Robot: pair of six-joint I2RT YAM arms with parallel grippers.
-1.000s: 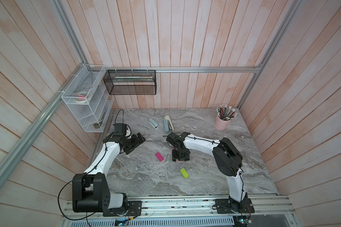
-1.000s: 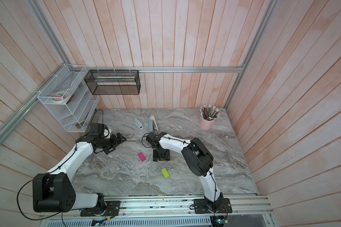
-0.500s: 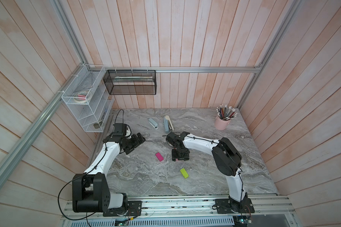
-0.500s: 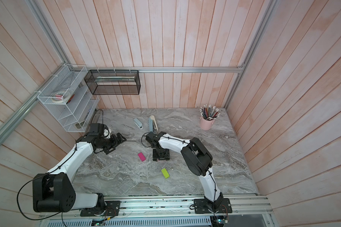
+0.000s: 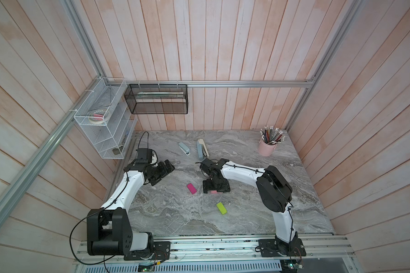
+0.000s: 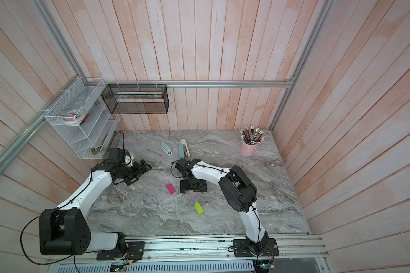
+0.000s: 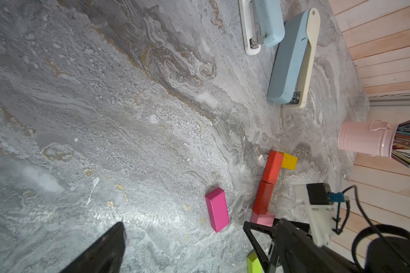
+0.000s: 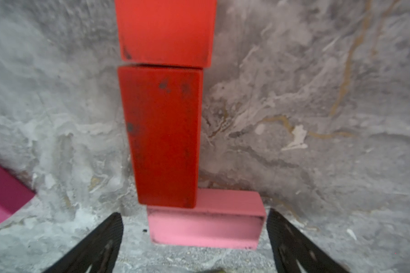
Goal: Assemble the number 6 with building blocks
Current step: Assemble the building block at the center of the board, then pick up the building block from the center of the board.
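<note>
Your left gripper (image 5: 165,170) hangs near the left edge of the tabletop (image 5: 246,219), toward the back. Its black fingers are spread with nothing between them. The tabletop is grey, marble-patterned and veined with tan streaks.

Next along, about mid-tabletop, you have the magenta block (image 5: 191,188). It is a matte, box-shaped brick lying flat and alone, just beside the right gripper but apart from it.

Then comes the build. In the left wrist view two red blocks (image 7: 272,167) lie end to end, touching, as one straight bar. A yellow block (image 7: 289,161) sits crosswise against the bar's back end. At the front end the light pink block (image 8: 206,222) also lies crosswise, its long side against the end of the scuffed nearer red one.

Your right gripper (image 8: 194,212) is low over that pink block, its black fingers (image 8: 100,243) opened wide, one past each short end. One finger stands clear. The other is just beside the block, and you cannot tell whether it touches.

Slightly right and nearer the front edge, the lime green block (image 5: 221,208) lies flat by itself. Two long staplers (image 5: 202,149) lie toward the back edge, and a pink cup (image 5: 267,149) of pencils stands in the back right corner.
</note>
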